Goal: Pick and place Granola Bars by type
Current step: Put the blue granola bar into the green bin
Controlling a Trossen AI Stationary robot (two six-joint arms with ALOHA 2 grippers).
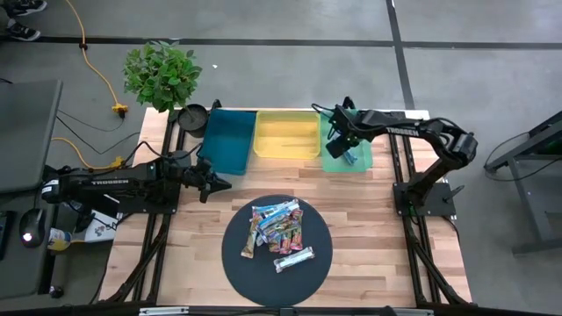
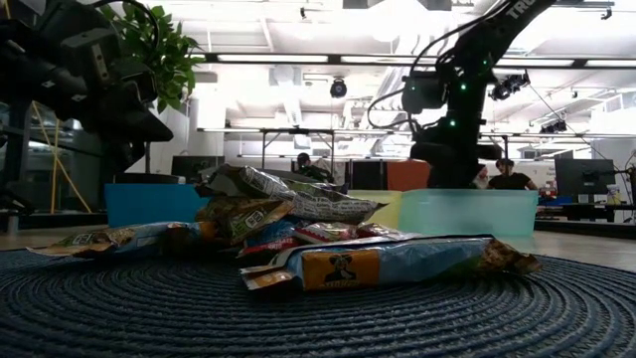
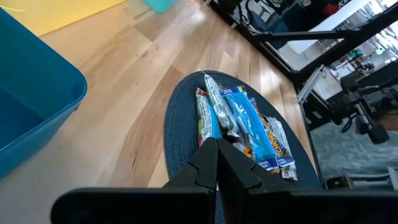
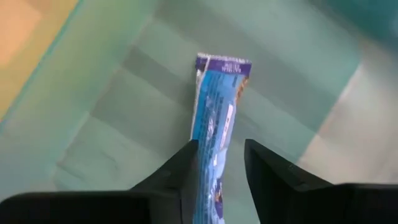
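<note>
Several granola bars [image 1: 277, 230] in blue, silver-white and multicolour wrappers lie heaped on a round dark mat [image 1: 237, 263]; the heap of bars [image 3: 239, 124] also shows in the middle of the left wrist view. One blue bar [image 4: 214, 124] lies in the green bin [image 1: 364, 163]. My right gripper [image 4: 221, 144] is open over that bin, a finger on either side of the bar's near half. My left gripper [image 1: 226, 184] is shut and hovers between the blue bin [image 1: 226, 140] and the mat, touching nothing. My right gripper points down into the green bin with its fingers [image 4: 186, 165] along the blue bar's two long edges. A strip of bin floor shows between the bar and one finger. Whether the other finger touches the bar, I cannot tell.
Three bins stand in a row at the far side: blue, yellow [image 1: 286, 133], green. A potted plant [image 1: 161, 75] and a black pot [image 1: 193, 117] stand at the far left corner. Bare wood lies between the bins and the mat.
</note>
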